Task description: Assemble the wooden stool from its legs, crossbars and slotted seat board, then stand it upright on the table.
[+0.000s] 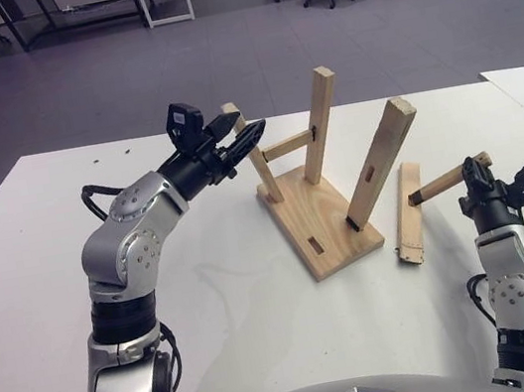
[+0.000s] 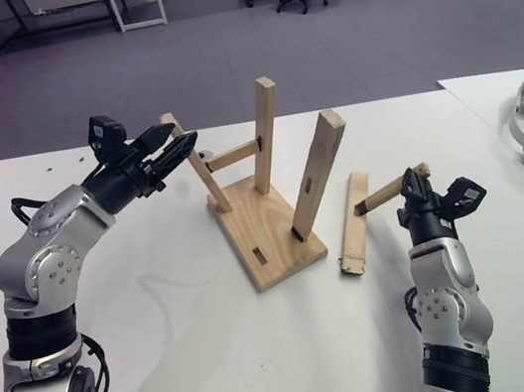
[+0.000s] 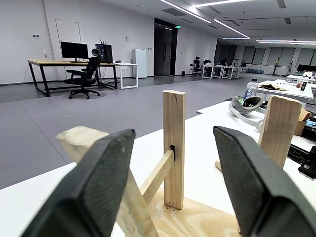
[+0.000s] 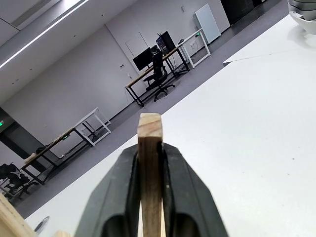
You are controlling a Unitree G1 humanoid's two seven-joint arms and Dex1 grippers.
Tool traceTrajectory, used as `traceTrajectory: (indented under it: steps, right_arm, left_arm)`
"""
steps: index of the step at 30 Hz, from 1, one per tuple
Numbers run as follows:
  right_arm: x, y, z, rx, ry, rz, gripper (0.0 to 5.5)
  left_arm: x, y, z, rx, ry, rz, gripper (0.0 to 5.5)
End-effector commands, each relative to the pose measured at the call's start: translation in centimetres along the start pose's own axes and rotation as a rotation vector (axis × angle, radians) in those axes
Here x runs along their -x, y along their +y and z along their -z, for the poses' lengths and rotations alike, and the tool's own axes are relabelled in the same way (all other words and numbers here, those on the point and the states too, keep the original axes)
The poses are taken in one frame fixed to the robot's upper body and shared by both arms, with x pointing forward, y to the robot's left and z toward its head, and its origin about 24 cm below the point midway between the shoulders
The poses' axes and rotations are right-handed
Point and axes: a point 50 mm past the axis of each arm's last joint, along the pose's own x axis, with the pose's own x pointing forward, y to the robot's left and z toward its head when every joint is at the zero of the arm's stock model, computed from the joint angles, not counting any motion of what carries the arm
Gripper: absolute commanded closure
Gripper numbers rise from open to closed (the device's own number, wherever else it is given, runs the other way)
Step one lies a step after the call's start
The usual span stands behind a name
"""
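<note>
crossbar and loose leg are the pair that matters, at the right of the left eye frame. the right gripper has its fingers clenched on the crossbar near its upper-right end. the right wrist view shows the stick pinched flat between both pads. the crossbar's long axis runs from upper right down to lower left, and its dark end meets the top of the loose leg. whether it is seated in a hole or only touching there cannot be told. the loose leg lies flat on the tabletop, long axis roughly up and down the frame, just right of the seat board.

the seat board lies flat at centre frame with three legs up in it. a rear leg and a tall leg are joined by a short crossbar, and a leaning leg stands at the board's right edge. one slot near the lower edge is empty.

the left gripper, in the upper middle, has its fingers spread and nothing held. the top of the rear leg sits at one pad.

the right arm is plainly nearer the loose leg, and the crossbar already meets it.
</note>
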Motion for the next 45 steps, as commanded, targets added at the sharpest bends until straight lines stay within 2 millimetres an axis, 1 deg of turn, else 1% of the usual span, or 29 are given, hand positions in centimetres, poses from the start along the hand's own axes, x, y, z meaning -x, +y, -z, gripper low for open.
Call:
traceTrajectory:
  steps: [1, 4, 7, 9, 13, 17, 19, 22, 25, 29, 32, 35, 37, 39, 40, 42, 45]
  right_arm:
    - [-0.2, 1.7, -1.1, -0.074, -0.061, -0.069, 5.08]
    - [0.0, 1.6, -0.5, -0.066, -0.037, -0.069, 5.08]
    - [0.4, 0.4, 1.1, -0.012, 0.030, -0.003, 5.08]
    - [0.6, -0.1, 1.6, 0.017, 0.054, 0.023, 5.08]
    - [0.6, -0.1, 1.0, 0.065, 0.030, 0.030, 5.08]
    - [0.3, -0.5, 0.5, 0.110, 0.017, 0.068, 5.08]
    - [0.1, -0.5, 0.7, 0.244, 0.057, 0.074, 5.08]
    - [-0.2, -0.6, 1.7, 0.498, 0.145, 0.055, 5.08]
    - [0.1, -1.6, 2.5, 0.578, 0.211, 0.075, 5.08]
    - [1.4, -2.7, 4.3, 0.680, 0.306, 0.051, 5.08]
    - [3.8, -5.0, 6.0, 0.698, 0.387, 0.071, 5.08]
    - [5.5, -7.0, 7.5, 0.700, 0.488, 0.098, 5.08]
    - [6.5, -8.5, 8.1, 0.674, 0.534, 0.145, 5.08]
    - [7.0, -9.1, 8.3, 0.653, 0.554, 0.155, 5.08]
    - [6.7, -8.8, 8.2, 0.649, 0.548, 0.141, 5.08]
    - [5.5, -7.7, 7.6, 0.646, 0.503, 0.099, 5.08]
    - [3.4, -5.0, 5.6, 0.639, 0.349, 0.003, 5.08]
  left_arm:
    - [0.0, 0.1, 0.3, -0.003, 0.001, -0.017, 2.60]
    - [0.0, 0.0, 0.5, 0.002, 0.003, -0.019, 2.60]
    - [0.1, 0.0, 0.6, 0.005, 0.005, -0.023, 2.60]
    - [0.1, 0.1, 0.6, 0.004, 0.005, -0.024, 2.60]
    - [0.1, 0.1, 0.6, 0.005, 0.009, -0.023, 2.60]
    - [0.0, 0.2, 0.7, 0.006, 0.011, -0.026, 2.60]
    - [0.0, 0.2, 0.7, 0.006, 0.010, -0.028, 2.60]
    - [0.0, 0.2, 0.8, 0.006, 0.010, -0.030, 2.60]
    - [0.0, 0.1, 0.9, 0.007, 0.012, -0.032, 2.60]
    - [0.1, 0.1, 1.1, 0.009, 0.014, -0.035, 2.60]
    - [0.2, 0.1, 1.2, 0.009, 0.017, -0.036, 2.60]
    - [0.1, 0.0, 1.4, 0.010, 0.024, -0.034, 2.60]
    - [0.1, -0.1, 1.5, 0.010, 0.027, -0.032, 2.60]
    - [0.1, -0.1, 1.5, 0.012, 0.029, -0.034, 2.60]
    - [0.1, 0.0, 1.5, 0.012, 0.029, -0.036, 2.60]
    - [0.1, -0.1, 1.6, 0.014, 0.030, -0.037, 2.60]
    - [0.1, 0.0, 1.5, 0.012, 0.027, -0.042, 2.60]
